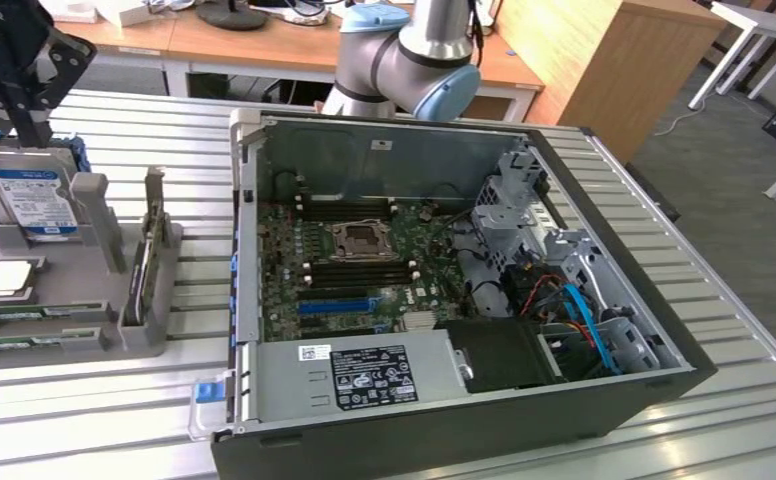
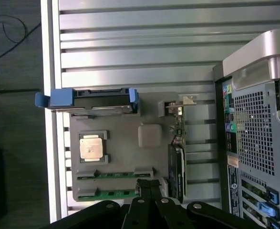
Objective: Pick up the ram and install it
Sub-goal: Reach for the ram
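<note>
Two ram sticks, thin and green, lie side by side in the grey holder (image 2: 149, 136): one ram stick (image 2: 116, 175) and a second (image 2: 108, 194), seen also as the ram (image 1: 15, 322) at the exterior view's left. My black gripper (image 2: 149, 187) hovers above the holder with its fingers pressed together and nothing between them, its tips just off one end of the sticks. In the exterior view the gripper (image 1: 25, 125) hangs high over the holder (image 1: 95, 340), above the hard drive. The open computer case (image 1: 655, 380) lies beside it, motherboard (image 1: 361, 250) exposed.
The holder also carries a hard drive (image 2: 101, 100) in a blue carrier, a square silver processor (image 2: 91, 147) and an upright expansion card (image 2: 178, 164). The case's rear panel (image 2: 254, 143) stands close to the holder. The arm's base (image 1: 408, 60) rises behind the case on the ribbed metal table (image 1: 748, 420).
</note>
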You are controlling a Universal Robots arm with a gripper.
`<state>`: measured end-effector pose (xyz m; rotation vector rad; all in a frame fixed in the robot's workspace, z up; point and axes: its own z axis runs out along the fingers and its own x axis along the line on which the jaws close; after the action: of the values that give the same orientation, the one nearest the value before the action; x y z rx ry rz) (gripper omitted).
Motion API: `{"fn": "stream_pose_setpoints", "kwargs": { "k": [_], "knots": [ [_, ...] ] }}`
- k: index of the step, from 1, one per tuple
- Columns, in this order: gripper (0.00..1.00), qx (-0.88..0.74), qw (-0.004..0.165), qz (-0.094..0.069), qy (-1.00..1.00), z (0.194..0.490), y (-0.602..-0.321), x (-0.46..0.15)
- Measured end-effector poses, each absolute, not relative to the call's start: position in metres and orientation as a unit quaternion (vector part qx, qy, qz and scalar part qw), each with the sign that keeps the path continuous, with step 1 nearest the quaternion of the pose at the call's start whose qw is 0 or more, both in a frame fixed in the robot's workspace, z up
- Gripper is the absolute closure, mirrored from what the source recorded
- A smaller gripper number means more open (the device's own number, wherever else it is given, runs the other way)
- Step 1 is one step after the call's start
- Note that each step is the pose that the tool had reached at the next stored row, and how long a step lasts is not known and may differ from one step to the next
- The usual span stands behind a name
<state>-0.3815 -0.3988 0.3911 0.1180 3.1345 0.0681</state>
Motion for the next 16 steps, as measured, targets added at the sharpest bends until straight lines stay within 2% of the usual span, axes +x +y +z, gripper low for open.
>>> {"fn": "stream_pose_setpoints", "kwargs": {
  "k": [16],
  "knots": [
    [0.89, 0.038, -0.008, 0.021, 0.999, 0.39, -0.399, -0.416]
  ]
}}
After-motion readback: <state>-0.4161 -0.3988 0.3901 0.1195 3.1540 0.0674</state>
